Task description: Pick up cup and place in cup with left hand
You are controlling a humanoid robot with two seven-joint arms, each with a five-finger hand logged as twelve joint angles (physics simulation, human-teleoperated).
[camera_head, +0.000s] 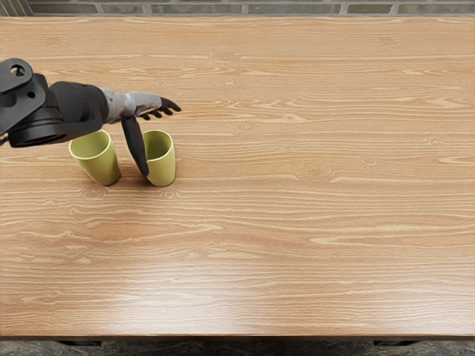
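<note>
Left robot hand (141, 104): spread wide, near two green cups (163, 170) | glossy wood-grain tabletop (297, 237) | brick wall (297, 9) beyond

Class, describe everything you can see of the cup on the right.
This cup is plain yellow-green and smooth like plastic or glaze, tapering downward, no handle showing. It stands mouth up on the wood-grained table, beside a matching cup. The thumb of the left hand hides part of its picture-left edge; contact is unclear.
</note>
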